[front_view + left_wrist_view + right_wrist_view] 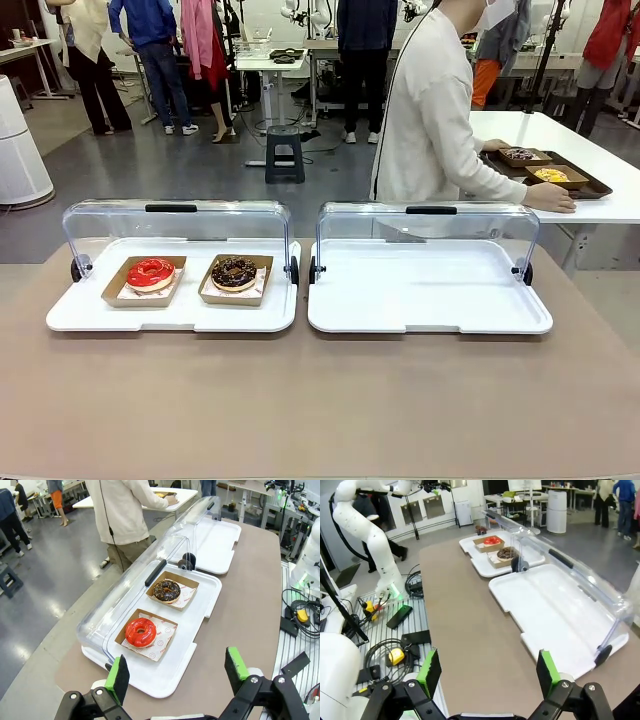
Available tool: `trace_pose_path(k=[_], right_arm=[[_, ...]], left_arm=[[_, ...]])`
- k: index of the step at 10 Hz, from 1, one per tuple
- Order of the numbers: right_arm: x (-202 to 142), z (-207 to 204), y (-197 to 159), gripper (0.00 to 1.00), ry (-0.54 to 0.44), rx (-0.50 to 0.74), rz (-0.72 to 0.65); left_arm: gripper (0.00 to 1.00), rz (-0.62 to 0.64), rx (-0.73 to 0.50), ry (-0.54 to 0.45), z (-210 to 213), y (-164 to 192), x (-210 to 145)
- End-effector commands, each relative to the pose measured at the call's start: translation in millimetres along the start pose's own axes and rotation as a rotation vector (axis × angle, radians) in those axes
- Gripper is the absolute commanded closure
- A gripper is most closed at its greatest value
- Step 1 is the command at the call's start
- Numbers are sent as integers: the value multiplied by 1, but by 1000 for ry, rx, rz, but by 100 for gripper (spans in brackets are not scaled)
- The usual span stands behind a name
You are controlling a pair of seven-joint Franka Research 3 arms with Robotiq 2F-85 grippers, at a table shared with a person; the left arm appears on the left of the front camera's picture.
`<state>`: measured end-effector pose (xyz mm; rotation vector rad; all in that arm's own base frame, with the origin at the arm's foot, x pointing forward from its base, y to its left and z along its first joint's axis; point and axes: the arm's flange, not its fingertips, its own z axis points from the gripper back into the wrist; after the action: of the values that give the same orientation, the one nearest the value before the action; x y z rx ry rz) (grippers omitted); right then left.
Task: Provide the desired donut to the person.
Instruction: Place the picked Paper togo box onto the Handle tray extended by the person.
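Two donuts sit in brown paper trays on the left white tray point(170, 318): a red-glazed donut point(150, 274) point(140, 632) point(491, 540) and a chocolate donut point(234, 272) point(166, 590) point(506, 553). The tray's clear lid point(175, 225) is swung back. The person point(430, 115) point(122, 515) in a cream cardigan stands beyond the table, turned to a side table, a hand on a dark tray point(545, 172) with more donuts. My left gripper point(177, 674) hangs open short of the left tray. My right gripper point(487, 672) hangs open over the brown tabletop, holding nothing.
A second white tray point(430, 290) point(555, 610) with its clear lid raised lies empty at the right. The brown tabletop point(320, 400) runs along the front. Cables and the left arm's base point(385, 575) are beside the table. Bystanders stand far back.
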<state>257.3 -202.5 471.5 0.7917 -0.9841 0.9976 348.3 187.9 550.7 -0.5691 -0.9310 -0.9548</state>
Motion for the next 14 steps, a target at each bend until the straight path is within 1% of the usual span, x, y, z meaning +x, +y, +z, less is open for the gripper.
trace_pose_path(k=[1, 2, 3, 14], right_arm=[[-10, -1, -37, 0, -57, 51, 24], [-13, -9, -40, 0, -53, 70, 31], [-5, -2, -18, 0, -11, 12, 6], [-5, -2, -18, 0, -11, 12, 6]], left_arm=[[0, -1, 2, -5, -1, 0, 1], [0, -1, 2, -5, -1, 0, 1], [0, -1, 2, -5, -1, 0, 1], [0, -1, 2, -5, -1, 0, 1]])
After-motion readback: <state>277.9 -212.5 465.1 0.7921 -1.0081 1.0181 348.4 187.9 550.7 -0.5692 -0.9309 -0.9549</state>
